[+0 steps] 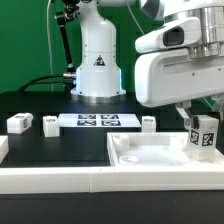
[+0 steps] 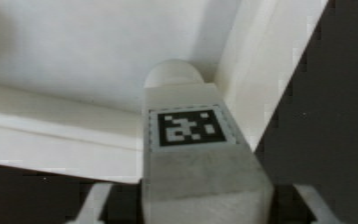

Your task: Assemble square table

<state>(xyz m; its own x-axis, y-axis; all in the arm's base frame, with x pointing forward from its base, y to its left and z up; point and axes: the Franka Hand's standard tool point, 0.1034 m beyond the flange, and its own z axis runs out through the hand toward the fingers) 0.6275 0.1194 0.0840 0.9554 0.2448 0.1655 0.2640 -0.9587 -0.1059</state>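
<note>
The white square table top [image 1: 150, 156] with its raised rim lies at the front of the black table. A white leg [image 1: 206, 137] bearing black-and-white tags stands upright at the top's corner on the exterior view's right. My gripper [image 1: 204, 127] reaches down around this leg. In the wrist view the leg [image 2: 194, 125] rises between my fingers [image 2: 101, 200], and the gripper [image 2: 195, 205] is partly closed and grips the leg. Behind the leg are the top's inner face [image 2: 69, 50] and its rim.
Two loose white legs [image 1: 18, 123] [image 1: 50, 123] lie at the exterior view's left, and a third [image 1: 148, 122] behind the top. The marker board [image 1: 98, 121] lies in front of the robot base [image 1: 98, 70]. A long white rail [image 1: 60, 180] edges the table front.
</note>
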